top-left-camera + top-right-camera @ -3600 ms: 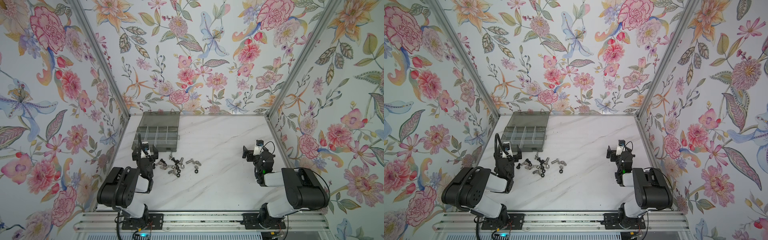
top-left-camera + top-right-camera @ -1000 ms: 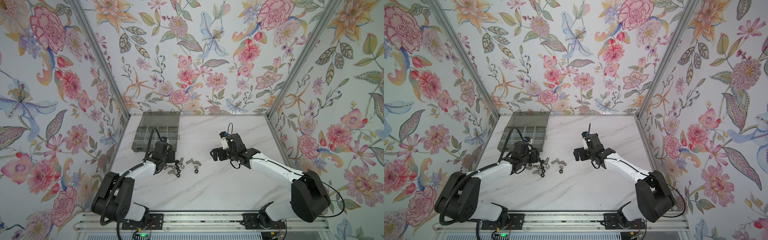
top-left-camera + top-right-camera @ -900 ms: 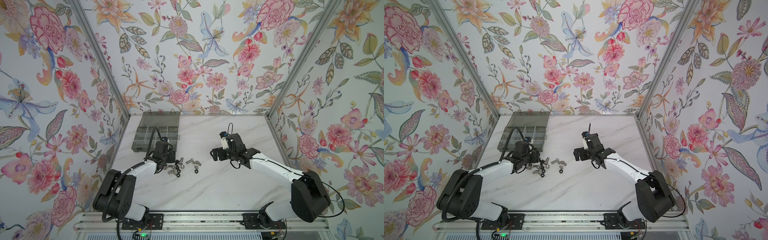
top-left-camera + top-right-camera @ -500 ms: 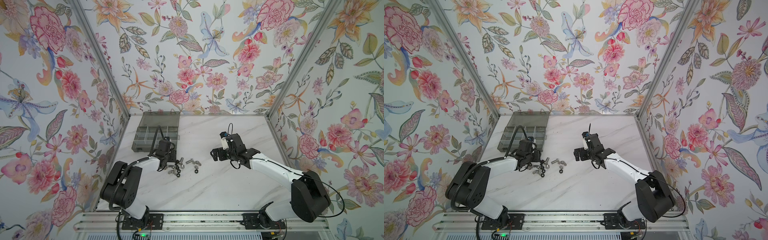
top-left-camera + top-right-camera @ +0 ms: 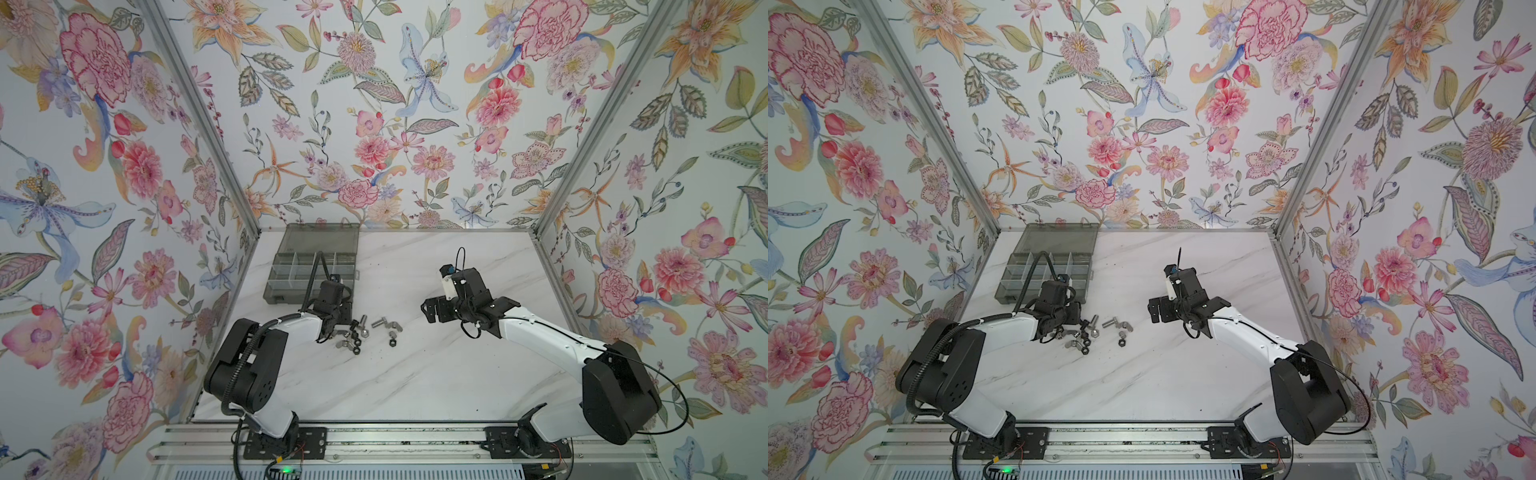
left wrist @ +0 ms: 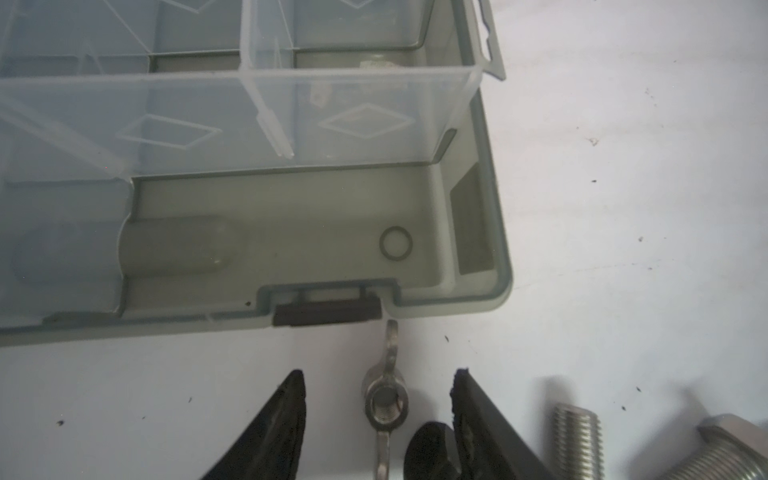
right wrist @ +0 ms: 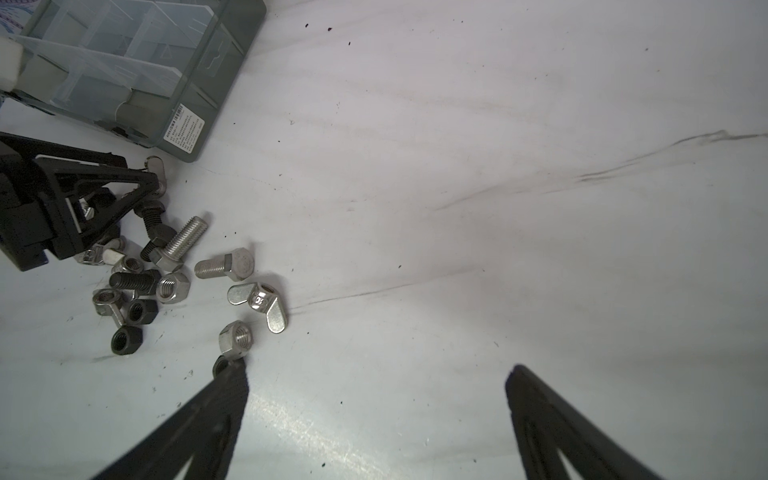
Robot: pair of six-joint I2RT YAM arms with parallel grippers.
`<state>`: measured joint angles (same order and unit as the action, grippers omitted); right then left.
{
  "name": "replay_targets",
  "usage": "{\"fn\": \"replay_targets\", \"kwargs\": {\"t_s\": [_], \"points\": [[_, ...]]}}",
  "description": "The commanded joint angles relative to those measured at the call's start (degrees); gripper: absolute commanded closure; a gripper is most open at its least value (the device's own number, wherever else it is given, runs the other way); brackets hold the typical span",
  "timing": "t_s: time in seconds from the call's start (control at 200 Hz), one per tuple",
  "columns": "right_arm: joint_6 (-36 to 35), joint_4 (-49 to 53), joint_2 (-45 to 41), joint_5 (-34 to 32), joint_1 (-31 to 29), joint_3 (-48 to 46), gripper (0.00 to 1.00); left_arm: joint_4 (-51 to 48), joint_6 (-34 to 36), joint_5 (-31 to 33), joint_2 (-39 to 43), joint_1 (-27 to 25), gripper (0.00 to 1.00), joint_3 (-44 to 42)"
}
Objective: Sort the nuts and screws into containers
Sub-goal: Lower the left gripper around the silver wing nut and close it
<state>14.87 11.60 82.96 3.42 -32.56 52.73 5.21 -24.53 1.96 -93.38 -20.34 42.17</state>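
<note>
The left claw (image 6: pixel 378 374) is closing in, its sides still apart around a silver wing nut (image 6: pixel 384 405) lying on the bench (image 6: pixel 623 208) just beside the grey box (image 6: pixel 440 305). It is not gripping yet, so sorting is only starting. The other screws and nuts (image 7: pixel 178 245) are waiting nearby. The right claw (image 7: pixel 374 370) is hanging wide apart.

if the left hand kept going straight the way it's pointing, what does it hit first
The wing nut lying between the fingers of the left hand comes first. Past it stands the front wall of the grey box, near its dark latch; the gap is hard to judge.
</note>
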Motion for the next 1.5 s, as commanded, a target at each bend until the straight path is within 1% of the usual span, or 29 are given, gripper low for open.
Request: {"fn": "replay_targets", "kwargs": {"t_s": [0.0,0.14,0.225,0.41,0.821,0.971,1.161,1.281,1.496], "points": [[0.71,1.35,0.48,-0.70,-0.45,-0.78,0.01,0.37,-0.51,2.36,-0.86,-0.84,0.43,0.76],[0.75,1.39,0.51,-0.87,-0.48,-0.96,0.01,0.93,-0.83,2.95,-0.92,-1.20,0.45,0.17],[0.77,1.32,0.62,-0.74,-0.41,-1.13,0.01,1.29,-0.88,2.91,-1.00,-1.41,0.48,-0.07],[0.74,1.38,0.65,-0.78,-0.46,-1.21,0.01,1.47,-1.08,3.80,-1.50,-2.34,0.51,-0.53],[0.75,1.35,1.58,-0.31,-0.47,-1.11,0.01,5.93,-2.43,4.42,-1.15,-3.04,0.53,-4.73],[0.90,1.32,1.79,-0.22,-0.41,-1.07,0.01,4.87,-2.36,4.39,-1.25,-3.04,0.53,-4.56],[0.94,1.31,1.67,-0.21,-0.44,-1.28,0.01,3.94,-2.30,6.45,1.16,-3.07,0.53,-5.92],[0.76,1.34,1.46,-0.33,-0.43,-1.46,0.01,3.39,-0.87,7.35,1.08,-2.98,0.53,-4.50],[0.77,1.33,1.14,-0.34,-0.42,-2.04,0.01,3.05,0.02,5.87,-1.74,-2.96,0.53,-1.26]]}}
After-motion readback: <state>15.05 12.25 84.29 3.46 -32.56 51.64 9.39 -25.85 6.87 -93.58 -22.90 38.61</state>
